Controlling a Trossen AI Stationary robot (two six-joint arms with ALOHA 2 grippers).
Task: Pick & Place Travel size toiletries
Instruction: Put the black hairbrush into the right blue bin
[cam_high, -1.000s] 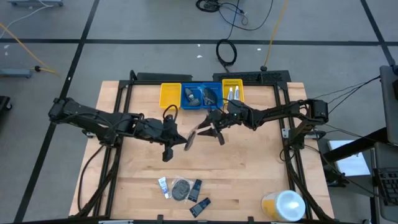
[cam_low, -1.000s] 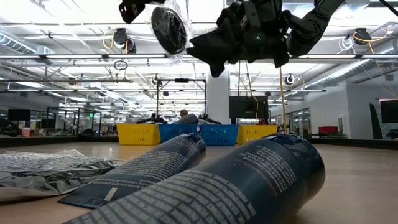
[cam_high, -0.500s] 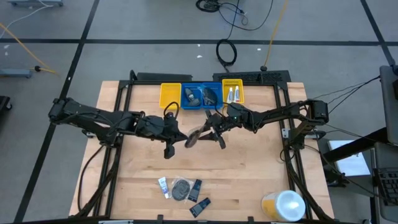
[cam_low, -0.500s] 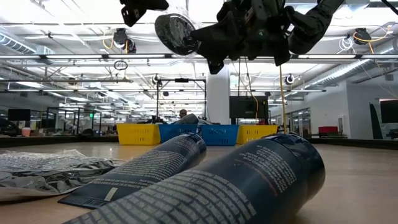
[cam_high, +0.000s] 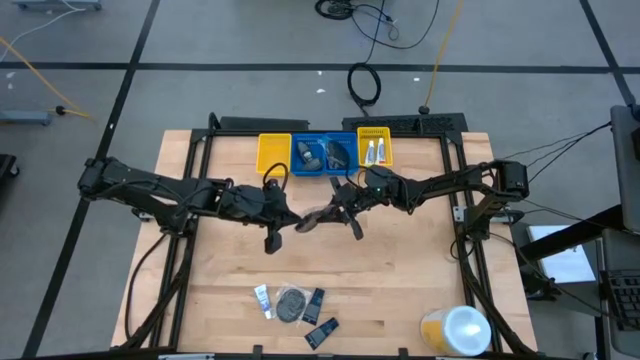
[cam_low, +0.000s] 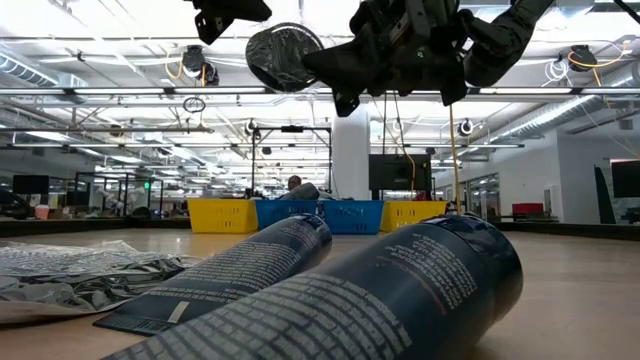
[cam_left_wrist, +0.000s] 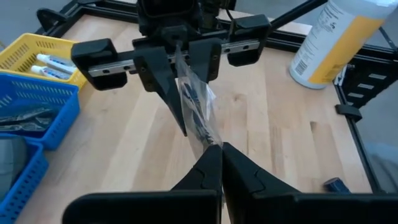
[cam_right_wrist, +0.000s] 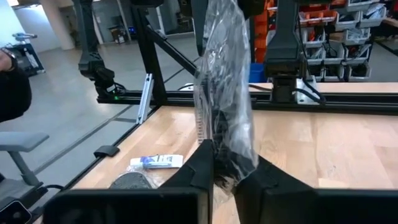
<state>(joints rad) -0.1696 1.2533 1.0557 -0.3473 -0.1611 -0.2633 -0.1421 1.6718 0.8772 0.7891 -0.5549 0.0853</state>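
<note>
Toiletries are being sorted, and one round black piece in a clear crinkly bag (cam_high: 312, 219) is hanging in the air above the middle of the tabletop (cam_high: 400, 280). Both claws are pinching it at once. The left claw (cam_high: 290, 221) is squeezed together on one edge of the bag, and the right claw (cam_high: 333, 211) is squeezed together on the other edge. It looks like a hand-over from one arm to the other.

To do this step well, one claw should be keeping its tight pinch while the other is opening slowly. If both are pulling, the thin bag could rip. If both are letting go, it will fall. The bag is floppy and slippery, so a pinch near the round piece seems safer than one on a loose corner.

The bins are waiting at the far edge of the tabletop: a yellow bin (cam_high: 273, 153), a blue bin (cam_high: 322, 155) with dark things inside, and another yellow bin (cam_high: 375, 150) holding little white tubes. More small items (cam_high: 295, 305) are lying near the front edge, and a large white and yellow container (cam_high: 455, 330) is standing at the front corner.
</note>
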